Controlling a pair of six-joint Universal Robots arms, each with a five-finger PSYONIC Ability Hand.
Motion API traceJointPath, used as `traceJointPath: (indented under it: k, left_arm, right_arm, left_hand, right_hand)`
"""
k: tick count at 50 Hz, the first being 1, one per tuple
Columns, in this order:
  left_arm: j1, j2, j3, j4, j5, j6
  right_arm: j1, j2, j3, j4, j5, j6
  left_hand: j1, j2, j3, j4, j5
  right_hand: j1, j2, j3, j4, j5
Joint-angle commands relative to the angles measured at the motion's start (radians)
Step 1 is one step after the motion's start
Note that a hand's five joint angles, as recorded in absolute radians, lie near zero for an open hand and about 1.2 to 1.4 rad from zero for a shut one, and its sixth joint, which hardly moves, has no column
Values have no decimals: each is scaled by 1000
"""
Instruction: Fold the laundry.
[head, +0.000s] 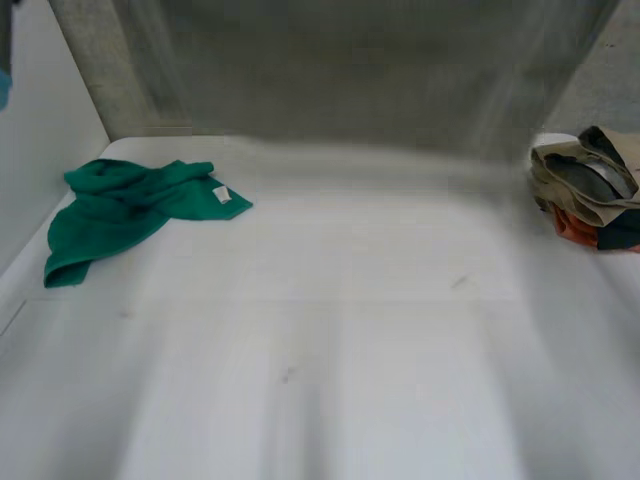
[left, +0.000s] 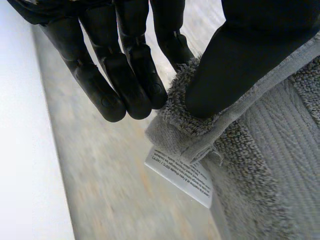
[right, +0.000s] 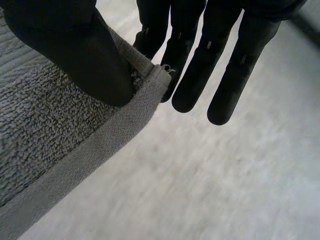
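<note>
Okay, left hand (left: 235, 65) first: thumb is pressed down on one corner of the grey terry-cloth towel (left: 270, 150), pinching the hemmed edge against the fingers behind it, so the hand is clamped on that corner. The other fingers (left: 120, 85) hang straight and close together just beside the cloth, not touching it as far as I can tell. A small white printed care label (left: 180, 175) dangles from the towel's hem right under the pinched corner. The right hand (right: 70, 55) is in the same sort of grip: thumb on top of another towel corner, squeezing the flat woven border against a finger underneath, with the rest of the fingers (right: 200, 75) straight and fanned a little past the edge. In both wrist views the towel is off the table surface, held up by its two corners. In the head view it reads as a smeared grey sheet stretched wide across the upper part, above the white table (head: 350, 330). The near half of the table is bare with a few faint marks. Further back on the left side lies a crumpled dark green cloth (head: 120, 210), loosely bunched, with a little white tag (head: 221, 195) at its right tip. At the far right edge sits a heap of mixed laundry (head: 590, 190), beige on top with grey, orange and dark pieces under it, well apart from the green cloth.
</note>
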Motion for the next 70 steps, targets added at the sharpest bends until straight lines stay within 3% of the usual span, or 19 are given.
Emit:
traceJointPath:
  k: [1, 13, 23, 26, 33, 40, 45, 49, 53, 57, 70]
  left_arm:
    - [4, 38, -122, 62, 17, 27]
    - [27, 15, -571, 137, 47, 111]
    - [37, -20, -926, 162, 96, 326]
    - [33, 27, -1033, 111, 123, 401]
    - [52, 239, -1258, -62, 159, 567]
    - [95, 450, -1395, -401, 185, 688]
    - [113, 463, -1386, -568, 277, 757]
    - [109, 391, -1279, -510, 297, 765]
    - [72, 296, -1129, -431, 249, 664]
    - [31, 157, -923, -356, 150, 537]
    - [-75, -210, -464, -363, -68, 466]
  right_arm:
    - [12, -40, 72, 4, -47, -11]
    - [15, 3, 394, 90, -117, -46]
    - [-20, 104, 603, 178, -136, -252]
    - [-31, 77, 663, 255, -136, -345]
    - [-81, -135, 817, 557, -134, -558]
    - [-177, -382, 968, 832, -175, -790]
    - [-201, -368, 983, 843, -243, -896]
    - [-172, -279, 924, 777, -246, -829]
    - [-128, -194, 832, 682, -226, -705]
    - [-89, -80, 703, 536, -205, -585]
    - [-8, 256, 321, 343, -133, -476]
  left_hand:
    - [260, 199, 207, 198, 217]
    - [260, 199, 207, 198, 217]
    - [260, 199, 207, 198, 217]
    - [260, 199, 207, 198, 217]
    - [260, 199, 207, 198, 217]
    - [260, 199, 207, 198, 217]
    - [260, 199, 207, 198, 217]
    - [260, 199, 207, 198, 217]
    - [260, 199, 207, 198, 217]
    - [260, 199, 207, 198, 217]
    - [260, 199, 207, 198, 217]
  right_hand:
    - [261, 221, 205, 197, 208]
    - [261, 221, 205, 197, 208]
    - [261, 221, 205, 197, 208]
    - [261, 221, 205, 197, 208]
    - [261, 221, 205, 197, 208]
    - [261, 221, 205, 197, 208]
    - [261, 221, 205, 197, 208]
    - [261, 221, 205, 197, 208]
    - [261, 221, 205, 197, 208]
    - [261, 221, 205, 197, 208]
    - [261, 221, 205, 197, 208]
